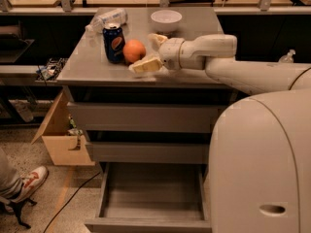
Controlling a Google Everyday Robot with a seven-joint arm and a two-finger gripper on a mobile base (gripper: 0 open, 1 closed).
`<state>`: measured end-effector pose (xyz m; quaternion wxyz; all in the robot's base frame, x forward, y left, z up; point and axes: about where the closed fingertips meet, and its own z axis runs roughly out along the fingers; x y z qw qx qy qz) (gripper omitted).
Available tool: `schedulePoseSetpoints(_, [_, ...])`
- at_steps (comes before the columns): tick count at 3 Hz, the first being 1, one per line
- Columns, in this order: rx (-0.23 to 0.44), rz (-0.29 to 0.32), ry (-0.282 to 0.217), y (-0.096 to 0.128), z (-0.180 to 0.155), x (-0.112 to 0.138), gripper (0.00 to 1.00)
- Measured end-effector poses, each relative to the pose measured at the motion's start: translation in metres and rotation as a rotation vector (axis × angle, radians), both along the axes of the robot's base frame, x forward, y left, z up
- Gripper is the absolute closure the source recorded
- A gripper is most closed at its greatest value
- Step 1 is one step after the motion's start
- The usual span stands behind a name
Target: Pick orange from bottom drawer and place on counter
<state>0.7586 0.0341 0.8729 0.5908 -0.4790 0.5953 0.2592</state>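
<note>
On the counter (90, 67), your orange (134, 51) sits just beside the can (114, 42), touching it or nearly so. The gripper (144, 52) is right at the fruit, its fingers (146, 65) spread wide, one on the far side and one on the near side, so the orange lies between their tips.

You are at the release. The fruit looks set down, and the bottom drawer (150, 198) stands pulled out with nothing showing inside, so I judge the placing all but done. Your next move calls for a straight pull back along the arm's line, level with the counter. Keep the fingers parted so neither tip drags the orange or knocks the can. Go slow, because a round fruit rolls at a nudge.

Whether the near finger touches the orange is hard to say from this angle; perhaps it does. That finger hides the orange's underside, so you cannot confirm it rests on the counter. The robot's body covers the drawer's right side.
</note>
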Motion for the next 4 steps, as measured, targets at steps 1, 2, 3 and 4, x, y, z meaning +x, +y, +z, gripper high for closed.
schedulePoseSetpoints(1, [0.004, -0.001, -0.001, -0.001, 0.0, 0.0, 0.0])
schedulePoseSetpoints(2, [0.021, -0.016, -0.008, -0.011, 0.002, -0.002, 0.0])
schedulePoseSetpoints(3, [0.061, -0.068, -0.046, -0.038, 0.019, -0.009, 0.0])
schedulePoseSetpoints(4, [0.109, -0.152, -0.081, -0.081, 0.037, -0.015, 0.0])
